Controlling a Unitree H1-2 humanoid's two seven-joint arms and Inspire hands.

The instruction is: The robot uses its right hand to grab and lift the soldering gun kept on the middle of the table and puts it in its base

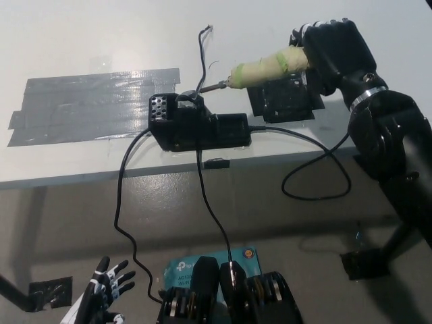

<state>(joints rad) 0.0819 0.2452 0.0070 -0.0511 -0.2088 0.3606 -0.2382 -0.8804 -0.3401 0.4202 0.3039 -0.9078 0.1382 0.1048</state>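
My black right hand (332, 48) is shut on the soldering gun (264, 67), a tool with a cream-taped handle and green tape bands. It is held above the table, tilted down to the left. Its thin metal tip (210, 87) points at the holder opening on the black base (196, 125), just above the base's top right part. The base stands near the table's front edge. My white left hand (101, 290) rests low at the bottom left, fingers spread, holding nothing.
A strip of grey tape (94, 104) covers the table left of the base. A black taped square (283, 98) lies under my right hand. Black cables (317, 162) run from the base over the table edge (81, 177) and hang down.
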